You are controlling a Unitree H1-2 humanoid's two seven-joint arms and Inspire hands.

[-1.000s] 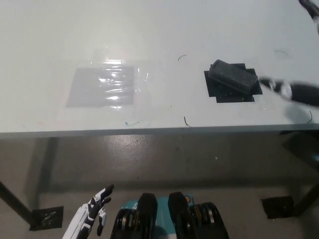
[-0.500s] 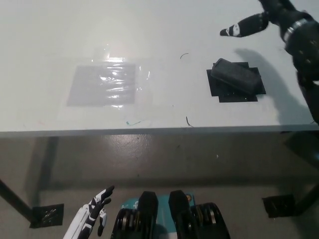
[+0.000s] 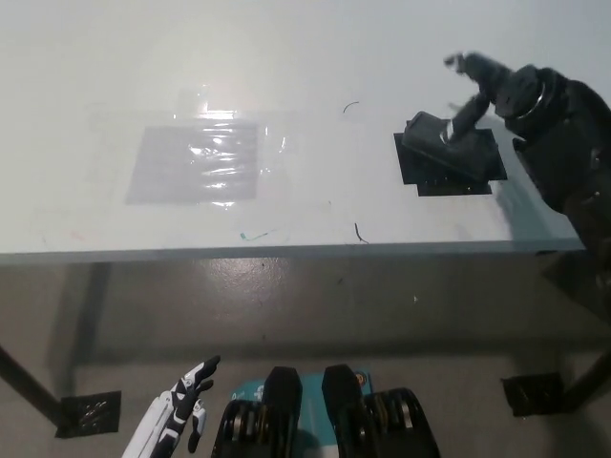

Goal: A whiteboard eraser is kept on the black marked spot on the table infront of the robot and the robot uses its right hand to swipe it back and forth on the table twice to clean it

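Head view: a dark grey, block-shaped whiteboard eraser (image 3: pixel 441 141) lying slightly askew on the black marked spot (image 3: pixel 449 172), upper left corner overhanging the mark, on the pale table (image 3: pixel 315 57) right of a glossy taped plastic sheet (image 3: pixel 200 162). Black right hand (image 3: pixel 496 91) directly above the eraser's far right end, fingers spread and blurred, one reaching down toward the eraser's top, nothing gripped. White left hand (image 3: pixel 177 415) far below the marked spot, under the table edge, fingers extended and apart, empty.
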